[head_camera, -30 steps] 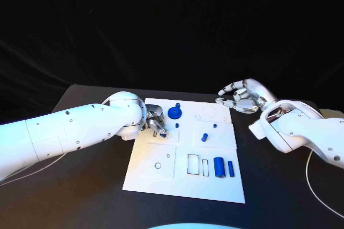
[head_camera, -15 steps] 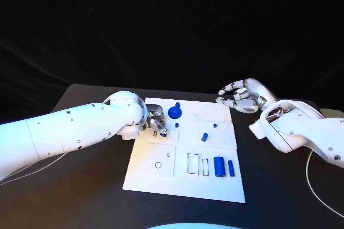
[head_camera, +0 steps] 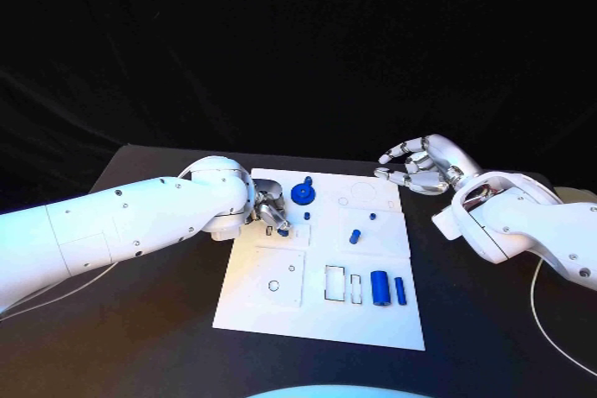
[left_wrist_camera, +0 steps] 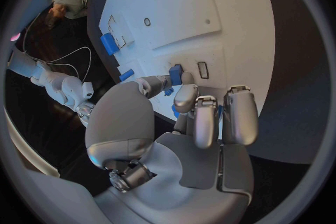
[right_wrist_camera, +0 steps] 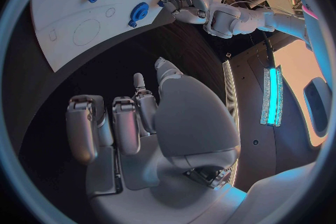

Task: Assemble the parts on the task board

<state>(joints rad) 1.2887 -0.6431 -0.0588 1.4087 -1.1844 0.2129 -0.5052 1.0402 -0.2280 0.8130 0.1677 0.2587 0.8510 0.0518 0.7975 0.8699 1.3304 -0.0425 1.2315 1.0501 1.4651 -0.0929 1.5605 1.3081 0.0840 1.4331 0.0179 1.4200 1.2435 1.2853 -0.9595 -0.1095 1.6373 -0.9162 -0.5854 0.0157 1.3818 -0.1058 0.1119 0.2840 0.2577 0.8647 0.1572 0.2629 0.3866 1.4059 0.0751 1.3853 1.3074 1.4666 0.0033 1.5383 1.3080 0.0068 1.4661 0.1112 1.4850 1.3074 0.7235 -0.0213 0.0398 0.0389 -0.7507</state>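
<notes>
Left hand (head_camera: 272,215) held over the task board (head_camera: 326,316), small blue part (left_wrist_camera: 175,74) pinched in its fingers (left_wrist_camera: 198,117).
The part is kept at the board's left edge, beside the blue gear (head_camera: 304,193) near the far edge. Two blue cylinders (head_camera: 388,290) are seen near the board's near right corner. Right hand (head_camera: 416,167) is held empty, fingers curled apart, over the worktop (head_camera: 149,346) off the board's far right corner.

no readable text, labels or numbers anywhere
</notes>
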